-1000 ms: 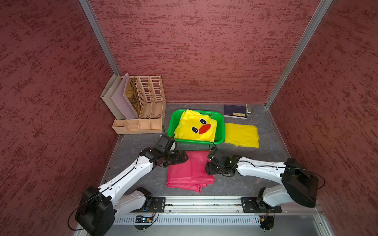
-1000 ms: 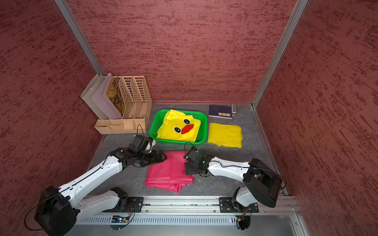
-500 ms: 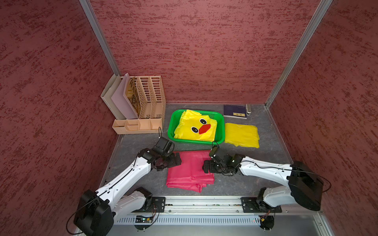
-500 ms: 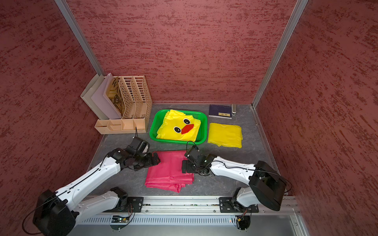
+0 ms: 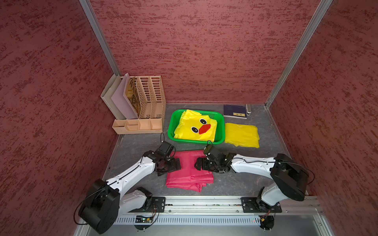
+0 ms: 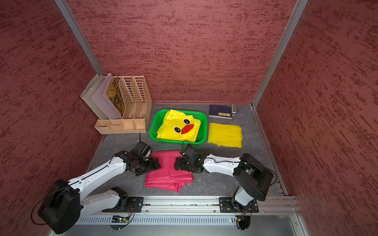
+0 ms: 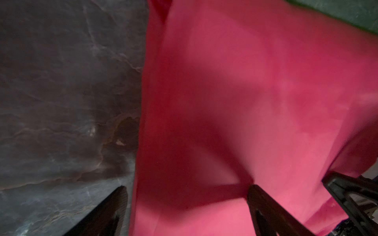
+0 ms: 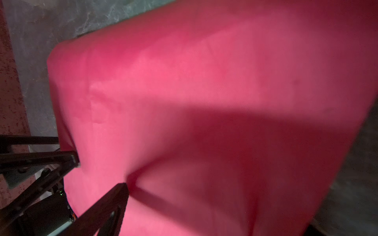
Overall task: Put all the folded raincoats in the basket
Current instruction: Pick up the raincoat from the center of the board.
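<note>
The pink folded raincoat [image 5: 190, 173] lies flat on the grey tabletop [image 5: 139, 143], just short of the green basket [image 5: 170, 130], not in it. The basket already holds a yellow duck-faced raincoat [image 5: 196, 127]. The left hand [image 5: 177, 163] straddles the pink one's left edge with its jaws spread. The right hand [image 5: 198, 163] is low over its right side, also spread. Neither grips it.
</note>
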Controlling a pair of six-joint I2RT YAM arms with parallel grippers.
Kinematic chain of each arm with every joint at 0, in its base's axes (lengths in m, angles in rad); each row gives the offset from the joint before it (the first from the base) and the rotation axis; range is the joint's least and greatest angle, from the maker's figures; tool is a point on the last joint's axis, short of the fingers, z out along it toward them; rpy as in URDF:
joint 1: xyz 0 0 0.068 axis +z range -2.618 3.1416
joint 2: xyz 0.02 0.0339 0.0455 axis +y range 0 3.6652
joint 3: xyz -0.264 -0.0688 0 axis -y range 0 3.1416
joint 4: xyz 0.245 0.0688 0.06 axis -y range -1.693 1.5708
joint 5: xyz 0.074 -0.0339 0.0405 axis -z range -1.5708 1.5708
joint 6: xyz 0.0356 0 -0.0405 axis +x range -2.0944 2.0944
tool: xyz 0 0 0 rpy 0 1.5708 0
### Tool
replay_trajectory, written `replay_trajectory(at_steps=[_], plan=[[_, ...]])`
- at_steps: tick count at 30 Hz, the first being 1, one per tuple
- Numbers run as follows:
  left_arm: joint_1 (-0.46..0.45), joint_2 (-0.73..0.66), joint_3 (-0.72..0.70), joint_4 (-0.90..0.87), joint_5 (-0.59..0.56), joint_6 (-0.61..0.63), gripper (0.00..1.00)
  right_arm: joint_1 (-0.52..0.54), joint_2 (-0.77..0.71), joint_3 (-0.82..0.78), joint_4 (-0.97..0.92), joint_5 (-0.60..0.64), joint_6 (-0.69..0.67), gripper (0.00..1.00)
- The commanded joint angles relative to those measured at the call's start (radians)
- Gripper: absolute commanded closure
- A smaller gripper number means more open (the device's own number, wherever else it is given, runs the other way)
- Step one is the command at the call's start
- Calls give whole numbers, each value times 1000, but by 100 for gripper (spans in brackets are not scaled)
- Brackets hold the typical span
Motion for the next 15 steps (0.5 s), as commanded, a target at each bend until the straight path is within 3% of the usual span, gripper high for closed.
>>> replay_trajectory(at_steps=[1,7,15], plan=[[0,21,-11,56,1,-1,6,-3,74,-22,-33,-29,21,3],[-8,56,-24,94,3,-1,11,9,88,-13,-55,-19,17,9],[-18,59,-29,126,15,-6,29,27,79,-23,-38,-13,20,28]])
